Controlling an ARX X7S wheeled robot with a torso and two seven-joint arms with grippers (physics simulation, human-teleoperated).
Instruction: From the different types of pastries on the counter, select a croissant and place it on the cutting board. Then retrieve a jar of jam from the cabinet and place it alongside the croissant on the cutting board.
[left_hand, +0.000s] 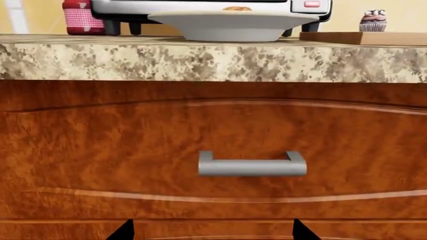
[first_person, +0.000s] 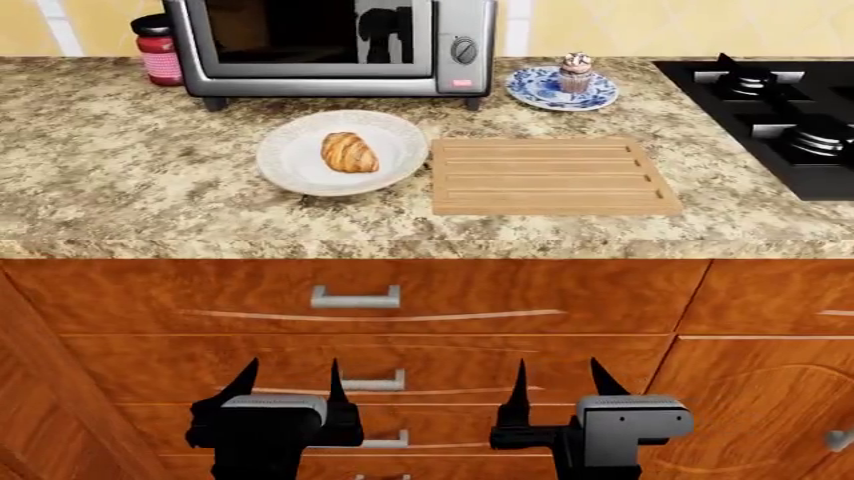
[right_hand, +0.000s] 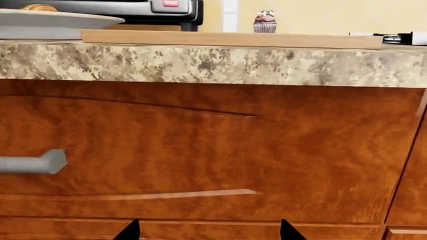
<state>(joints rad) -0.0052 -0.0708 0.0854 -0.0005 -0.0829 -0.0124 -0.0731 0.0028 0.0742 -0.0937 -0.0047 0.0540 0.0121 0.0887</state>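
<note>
The golden-brown croissant (first_person: 350, 152) lies on a white plate (first_person: 296, 165) on the granite counter (first_person: 160, 200). Its top shows over the plate rim in the left wrist view (left_hand: 237, 8). The grooved wooden cutting board (first_person: 550, 176) lies bare right of the plate. The frosted cupcake (first_person: 575, 71) stands on a blue patterned saucer (first_person: 534, 90) behind the board. The black-lidded jam jar is in view. My left gripper (first_person: 287, 385) and right gripper (first_person: 554, 385) are both open and empty, low in front of the drawers, below the counter edge.
A microwave (first_person: 327, 45) stands at the counter's back, with a red jar with a black lid and checkered label (first_person: 159, 52) to its left. A black stovetop (first_person: 781, 110) is at the right. Wooden drawers with metal handles (first_person: 355, 297) face the grippers.
</note>
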